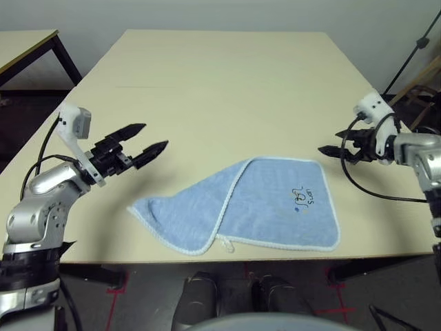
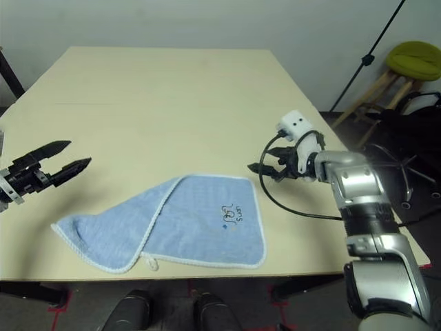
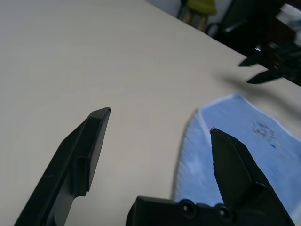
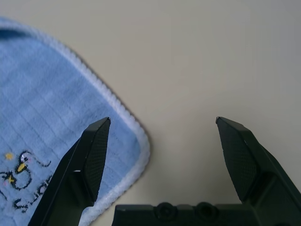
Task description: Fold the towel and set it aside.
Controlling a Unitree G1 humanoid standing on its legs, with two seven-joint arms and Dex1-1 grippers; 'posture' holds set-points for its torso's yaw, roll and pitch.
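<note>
Where right wrist view nears towel point(image 4: 51, 136): penguin logo point(image 4: 21, 176) (corner).

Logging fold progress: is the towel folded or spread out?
Partly folded: the towel has one layer lying diagonally over another, not a neat fold.

Towel: light blue terry cloth, partly folded, lying flat near the table's front edge.

The towel point(image 1: 241, 207) has white stitched edging along its borders. Its left portion is folded over, forming a diagonal white-edged seam across the middle and a tapered left end. A small white loop protrudes at the front edge. A small dark embroidered logo with lettering sits on the right half, facing up.
</note>
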